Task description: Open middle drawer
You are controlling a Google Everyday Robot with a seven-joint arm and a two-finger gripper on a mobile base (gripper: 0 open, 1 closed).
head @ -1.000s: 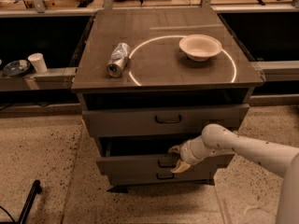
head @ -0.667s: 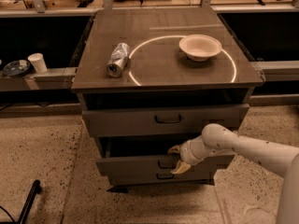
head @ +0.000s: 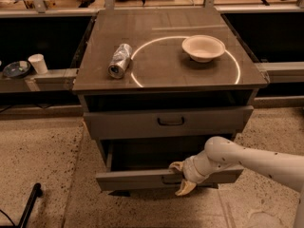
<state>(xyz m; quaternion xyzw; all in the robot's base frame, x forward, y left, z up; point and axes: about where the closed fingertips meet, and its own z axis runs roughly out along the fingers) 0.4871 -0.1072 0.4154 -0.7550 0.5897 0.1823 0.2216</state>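
Floor: speckled tan, on all near sides of the cabinet.

Cabinet: grey-brown, centre of the scene, flat top, drawers facing near.

Robot arm: white, speckled, coming in from the near right and reaching left to the lower drawer front.

Top drawer: wide grey front just under the cabinet top, dark loop handle at its centre, standing slightly proud of the frame.

Middle drawer: grey front below the top drawer, pulled well out toward the near side, with a dark open space above and behind it.

Ring: thin white circle across the cabinet top.

Bowl: pale, upright, far right of the top, sitting on the ring's line.

Can: silver, crushed, lying on its side at the left of the top, just outside the ring.

Gripper: at the centre of the middle drawer's front, tan fingers apart, one above the front's top edge and one below, the handle between them.

Cup: white, upright, on the far-left ledge.
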